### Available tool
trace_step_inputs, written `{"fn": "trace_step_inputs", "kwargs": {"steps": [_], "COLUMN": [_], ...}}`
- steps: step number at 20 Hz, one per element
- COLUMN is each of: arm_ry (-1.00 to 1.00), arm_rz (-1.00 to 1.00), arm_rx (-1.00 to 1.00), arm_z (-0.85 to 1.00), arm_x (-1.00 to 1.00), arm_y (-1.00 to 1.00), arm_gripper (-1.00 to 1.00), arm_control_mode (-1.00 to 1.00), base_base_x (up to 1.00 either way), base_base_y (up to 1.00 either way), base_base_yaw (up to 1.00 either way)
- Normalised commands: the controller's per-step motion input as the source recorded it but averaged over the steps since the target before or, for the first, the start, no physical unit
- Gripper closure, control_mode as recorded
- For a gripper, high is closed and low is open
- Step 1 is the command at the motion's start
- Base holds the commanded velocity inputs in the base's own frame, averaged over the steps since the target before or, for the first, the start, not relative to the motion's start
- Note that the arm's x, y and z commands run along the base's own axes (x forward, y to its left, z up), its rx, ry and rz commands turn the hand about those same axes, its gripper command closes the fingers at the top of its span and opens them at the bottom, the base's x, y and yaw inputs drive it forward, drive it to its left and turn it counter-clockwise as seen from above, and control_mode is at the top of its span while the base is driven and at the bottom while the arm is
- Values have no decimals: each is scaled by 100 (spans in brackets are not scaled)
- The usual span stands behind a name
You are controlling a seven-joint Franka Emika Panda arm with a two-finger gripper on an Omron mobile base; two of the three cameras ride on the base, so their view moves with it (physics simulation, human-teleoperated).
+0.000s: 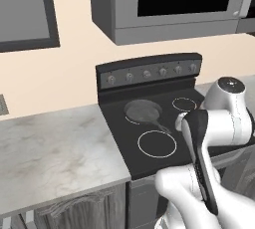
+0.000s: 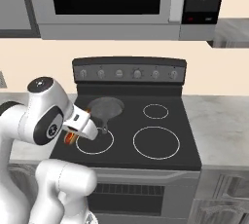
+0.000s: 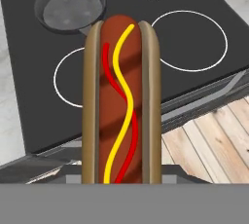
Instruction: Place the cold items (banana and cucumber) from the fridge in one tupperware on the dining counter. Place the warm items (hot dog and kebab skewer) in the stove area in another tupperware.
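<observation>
I have the tool (image 2: pixel 73 135) clamped on the hot dog (image 3: pixel 120 103), lifted above the front left corner of the stove (image 2: pixel 170 162), near the pan (image 2: pixel 105 107) at its back left.

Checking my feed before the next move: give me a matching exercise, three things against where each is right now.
Things:
1. hot dog
2. frying pan
3. control knobs

Places:
A. on the stove's back panel
B. on the rear left burner
C. in the gripper, above the stove's front edge

Pairs: 1-C, 2-B, 3-A
</observation>
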Motion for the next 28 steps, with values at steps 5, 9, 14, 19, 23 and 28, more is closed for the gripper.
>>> {"fn": "trace_step_inputs", "kwargs": {"steps": [5, 9, 14, 19, 23, 28], "arm_ry": [0, 0, 0, 0, 0, 0], "arm_rz": [-5, 0, 0, 0, 0, 0], "arm_rx": [0, 0, 0, 0, 0, 0], "arm_z": [0, 0, 0, 0, 0, 0], "arm_x": [-12, 0, 0, 0, 0, 0], "arm_y": [-2, 0, 0, 0, 0, 0], "arm_gripper": [100, 100, 100, 100, 100, 100], "arm_control_mode": [100, 100, 100, 100, 100, 100], "base_base_x": [-38, -67, -6, 0, 0, 0], "base_base_y": [-2, -5, -23, -17, -21, -46], "base_base_yaw": [-19, -62, -85, -95, -95, -83]}}
